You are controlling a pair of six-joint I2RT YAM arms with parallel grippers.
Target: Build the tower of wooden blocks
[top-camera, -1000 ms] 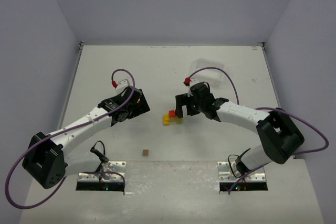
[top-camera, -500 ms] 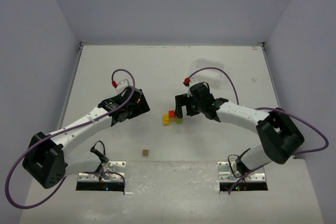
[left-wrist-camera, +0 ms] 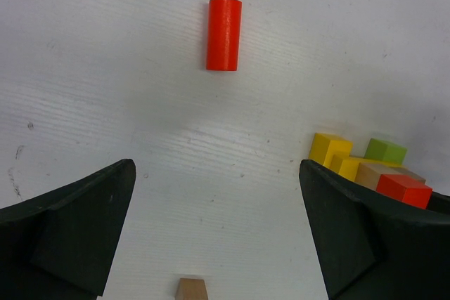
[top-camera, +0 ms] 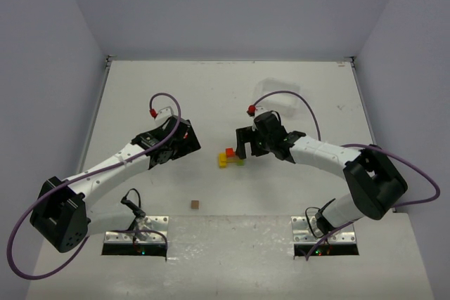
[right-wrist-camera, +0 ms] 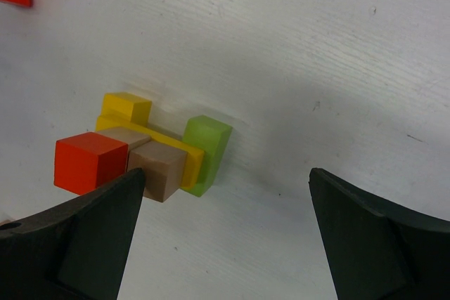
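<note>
The wood block tower (top-camera: pixel 230 157) of small yellow, green, red and brown pieces stands at centre frame between the left gripper (top-camera: pixel 191 143) and right gripper (top-camera: pixel 244 145), both spread wide and empty; the next move probably calls for fetching the red wooden cylinder (left-wrist-camera: pixel 223 34).

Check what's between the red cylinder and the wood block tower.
Nothing. In the left wrist view, only bare white table lies between the red cylinder and the wood block tower, and the whole stretch is visible.
</note>
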